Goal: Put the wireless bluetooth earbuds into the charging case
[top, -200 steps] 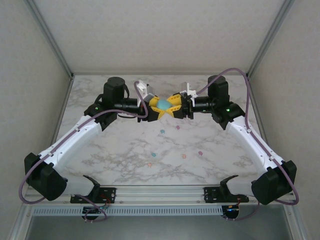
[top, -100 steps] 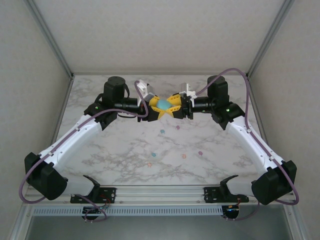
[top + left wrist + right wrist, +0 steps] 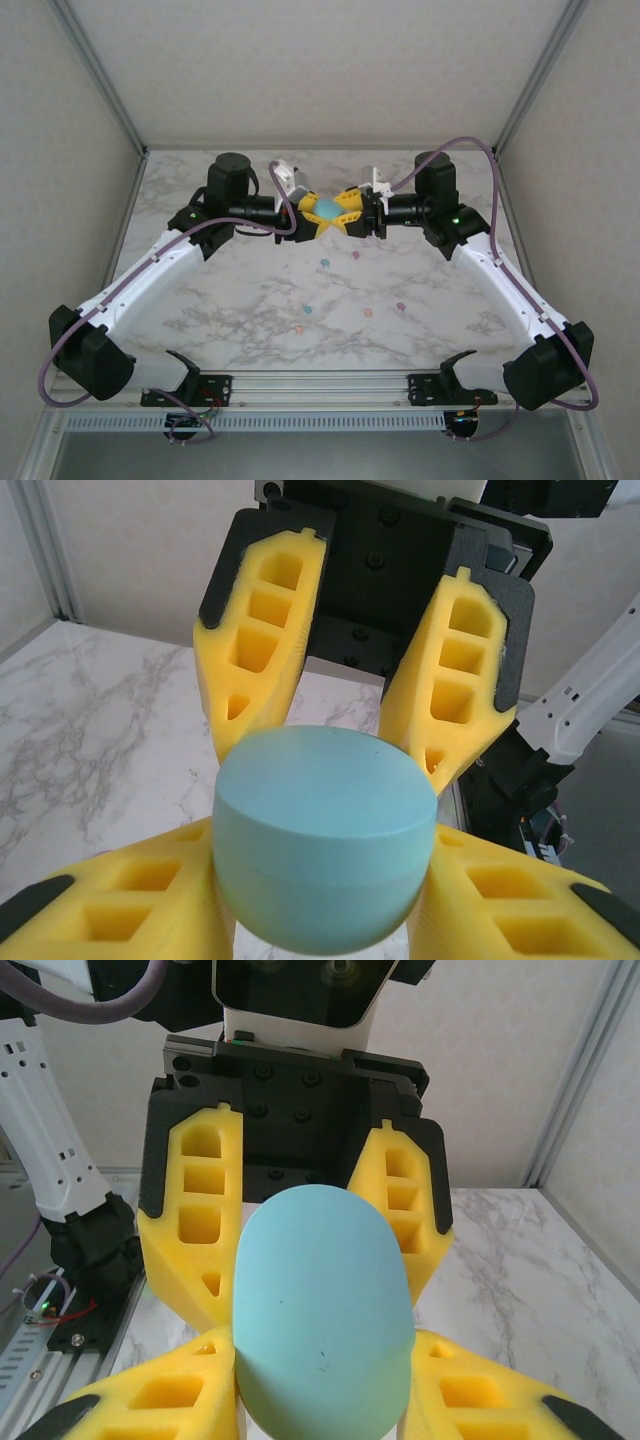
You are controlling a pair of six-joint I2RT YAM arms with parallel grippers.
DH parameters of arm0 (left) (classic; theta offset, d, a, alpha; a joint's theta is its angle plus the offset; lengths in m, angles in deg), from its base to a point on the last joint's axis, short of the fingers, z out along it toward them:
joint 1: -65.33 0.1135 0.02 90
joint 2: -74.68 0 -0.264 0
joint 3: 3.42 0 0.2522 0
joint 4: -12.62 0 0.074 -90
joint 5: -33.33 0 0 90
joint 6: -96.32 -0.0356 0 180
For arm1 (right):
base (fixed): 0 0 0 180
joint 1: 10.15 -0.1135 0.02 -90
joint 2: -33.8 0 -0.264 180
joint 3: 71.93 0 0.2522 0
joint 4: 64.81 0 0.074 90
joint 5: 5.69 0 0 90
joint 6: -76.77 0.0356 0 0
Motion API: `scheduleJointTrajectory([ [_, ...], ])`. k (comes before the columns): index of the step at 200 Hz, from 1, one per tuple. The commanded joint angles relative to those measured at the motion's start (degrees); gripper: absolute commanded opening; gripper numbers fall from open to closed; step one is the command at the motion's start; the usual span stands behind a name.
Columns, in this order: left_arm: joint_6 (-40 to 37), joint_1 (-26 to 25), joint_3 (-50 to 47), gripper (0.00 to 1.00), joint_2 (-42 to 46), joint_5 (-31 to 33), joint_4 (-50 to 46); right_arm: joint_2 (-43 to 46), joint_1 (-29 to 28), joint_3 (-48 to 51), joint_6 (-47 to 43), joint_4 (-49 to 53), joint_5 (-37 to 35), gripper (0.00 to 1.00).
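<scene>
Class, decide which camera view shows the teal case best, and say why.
The left wrist view: the teal case sits large with its seam visible. The right wrist view shows one smooth rounded face; the top view shows a small patch.

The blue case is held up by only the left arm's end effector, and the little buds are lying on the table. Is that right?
Not quite. Both grip the blue case: the left end effector from one side and the right end effector from the other, as the left wrist view shows. The little buds do lie on the table.
</scene>
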Motion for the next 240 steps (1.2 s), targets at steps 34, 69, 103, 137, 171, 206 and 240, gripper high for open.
scheduleJointTrajectory([
  [34,0.4,-0.18,1.58,0.46,1.54,-1.07,0.62,0.73,-0.5,0.66,-1.36,0.5,-0.97,0.32],
  [69,0.6,0.02,1.4,0.48,1.75,-1.3,0.84,1.09,-0.48,1.31,-1.31,-0.11,-1.18,0.32],
  [103,1.12,0.47,1.31,0.48,1.84,-2.56,1.08,1.43,-0.47,1.5,-1.52,-0.09,-1.32,0.32],
  [137,1.3,0.47,1.55,0.45,1.56,-3.11,0.63,1.44,-0.43,1.36,-0.67,-1.09,-0.94,0.32],
  [171,-0.16,0.48,1.75,0.41,1.48,-2.75,-1.33,1.27,-0.44,1.36,0.63,-2.24,-0.59,0.32],
  [206,-0.9,0.3,1.67,0.34,1.54,-2.65,-1.74,0.98,-0.49,1.81,3.18,-4.61,0.0,0.33],
  [240,-1.19,0.13,1.77,0.24,1.67,-1.98,-1.79,0.67,-0.46,1.72,5.17,-5.72,-0.8,0.41],
])
